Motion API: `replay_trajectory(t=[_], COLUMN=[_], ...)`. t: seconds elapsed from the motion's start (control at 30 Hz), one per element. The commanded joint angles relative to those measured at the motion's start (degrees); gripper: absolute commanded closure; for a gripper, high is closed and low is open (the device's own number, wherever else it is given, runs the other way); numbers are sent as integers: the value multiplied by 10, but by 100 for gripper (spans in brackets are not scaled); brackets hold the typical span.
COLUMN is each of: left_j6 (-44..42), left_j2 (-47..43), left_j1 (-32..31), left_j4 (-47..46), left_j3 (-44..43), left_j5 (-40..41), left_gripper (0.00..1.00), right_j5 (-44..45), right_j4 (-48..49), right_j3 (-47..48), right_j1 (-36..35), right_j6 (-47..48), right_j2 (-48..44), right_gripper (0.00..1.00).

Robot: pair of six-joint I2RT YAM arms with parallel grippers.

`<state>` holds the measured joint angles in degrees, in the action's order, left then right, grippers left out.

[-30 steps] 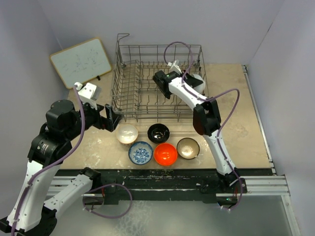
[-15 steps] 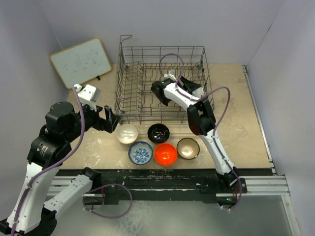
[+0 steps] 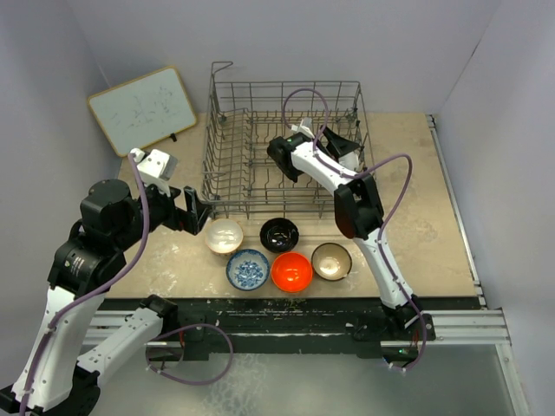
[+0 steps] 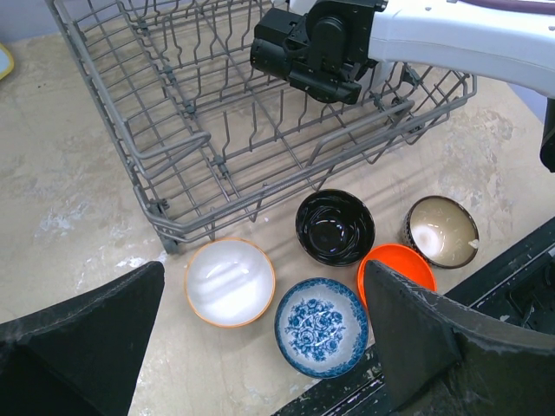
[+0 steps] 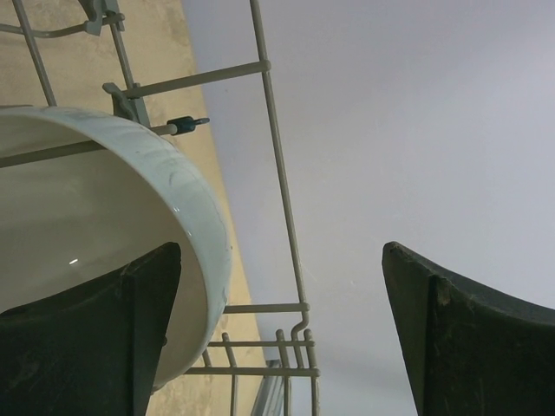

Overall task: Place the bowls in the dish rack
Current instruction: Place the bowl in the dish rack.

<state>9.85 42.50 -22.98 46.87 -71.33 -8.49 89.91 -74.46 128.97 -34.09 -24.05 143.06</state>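
Observation:
The dish rack (image 3: 260, 143) stands at the back middle of the table. My right gripper (image 3: 344, 147) is inside its right end, open. In the right wrist view the white bowl (image 5: 104, 251) stands on edge against the rack wires, and the gripper's (image 5: 279, 260) left finger overlaps the bowl's rim. In front of the rack lie the cream bowl (image 3: 225, 235), black bowl (image 3: 279, 234), blue-and-white bowl (image 3: 248, 269), orange-red bowl (image 3: 291, 271) and brown-rimmed bowl (image 3: 331, 261). My left gripper (image 3: 200, 211) hovers open left of the cream bowl (image 4: 230, 282), holding nothing.
A white board (image 3: 143, 108) leans at the back left corner. The right arm (image 4: 451, 43) reaches across the rack's near right side. Bare tabletop (image 3: 408, 199) lies right of the rack. Walls close in on three sides.
The right gripper went from shut on the white bowl to open, leaving the bowl in the rack. The rack shifted slightly right. The left arm stayed still.

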Motion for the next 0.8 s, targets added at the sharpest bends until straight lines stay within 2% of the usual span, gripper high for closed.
replay_trajectory(t=[0.0,0.2,0.3,0.5,0.6,0.77], left_j6=[-6,-1,1,1,2,0], left_j2=[3,6,7,12,17,23], left_j1=[3,2,3,3,3,3], left_j4=[-14,-16,-19,-22,-25,-31], left_j3=[-6,-7,-7,-7,-7,-7], left_j5=[3,-3,-3,-2,-4,-6], left_gripper=[1,1,1,1,1,1], right_j5=[36,-38,-81,-243,-353,-450], right_j4=[1,8,57,260,280,296], right_j3=[-15,-19,-34,-120,-126,-124], right_j1=[4,5,5,3,3,3], right_j6=[-22,-2,44,187,200,222], right_j2=[-50,-51,-61,-149,-176,-191], right_gripper=[0,0,0,0,0,0])
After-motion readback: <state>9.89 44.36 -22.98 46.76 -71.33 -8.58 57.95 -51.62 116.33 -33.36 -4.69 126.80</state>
